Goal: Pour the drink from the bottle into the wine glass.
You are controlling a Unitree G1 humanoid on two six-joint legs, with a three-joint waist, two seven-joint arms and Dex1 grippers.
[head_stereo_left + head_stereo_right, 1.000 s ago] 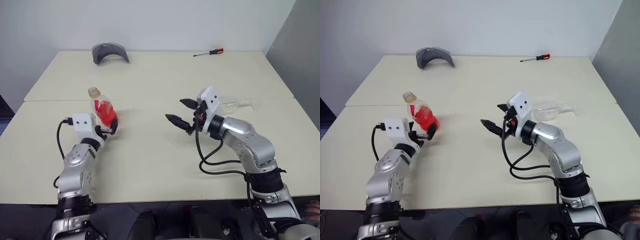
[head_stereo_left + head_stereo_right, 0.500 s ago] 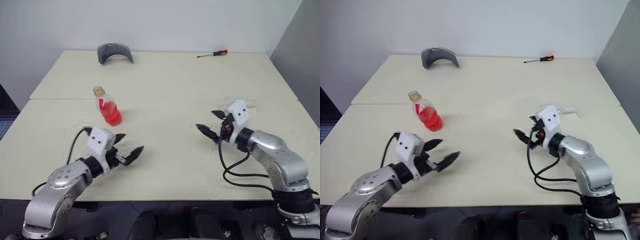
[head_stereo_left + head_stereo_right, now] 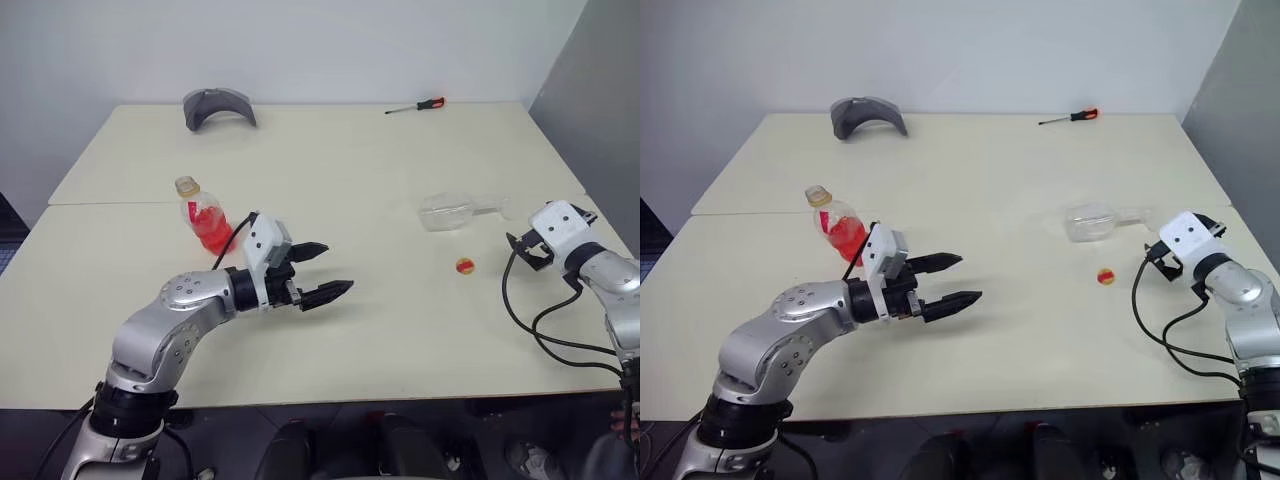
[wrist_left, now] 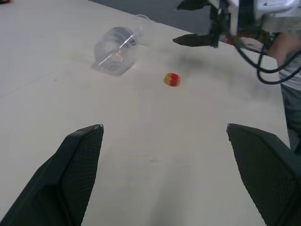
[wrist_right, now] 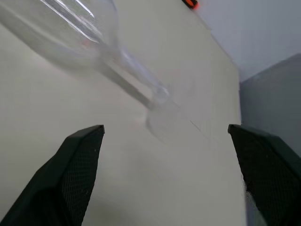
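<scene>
Both open, holding nothing: left hand (image 3: 325,270) swung in from beside bottle (image 3: 205,216) to mid-worktop (image 3: 380,330); right hand (image 4: 200,23) pulled out past glass (image 3: 452,211), now uncovered and lying on its side. Bottle upright. Glass needs righting before pouring.

The wine glass (image 5: 89,28) lies on its side, and the picture's edge cuts off most of its bowl in the right wrist view. Its round foot (image 5: 162,123) looks blurry there. A small red and yellow thing (image 3: 465,265) on the desk (image 3: 400,160) is too small to tell what it is. The right gripper (image 3: 520,245) hides most of its own black fingers behind its white body. The bottle (image 3: 205,215) has a little of its lower part hidden behind the left arm.
</scene>
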